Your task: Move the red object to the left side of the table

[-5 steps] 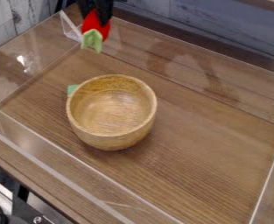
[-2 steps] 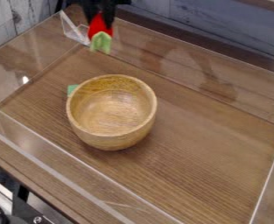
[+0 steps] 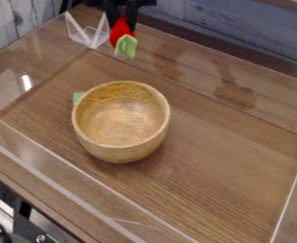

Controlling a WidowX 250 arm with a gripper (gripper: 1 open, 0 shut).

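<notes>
Camera view: table [image 3: 227, 161] with clear acrylic walls carries 1 wooden bowl [image 3: 120, 120] near centre. Gripper [image 3: 122, 34] at top edge points down, jaws clamped on the red object [image 3: 121, 38], green leaves lowermost, above the table's far side. 1 small green piece [image 3: 79, 97] touches the bowl's left rim.

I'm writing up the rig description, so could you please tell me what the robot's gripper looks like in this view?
Only the lowest part of the gripper shows at the top edge: dark, nearly black fingers, narrow and blocky, pointing down. No cables, markings or lettering can be made out; the arm above is out of frame.
</notes>
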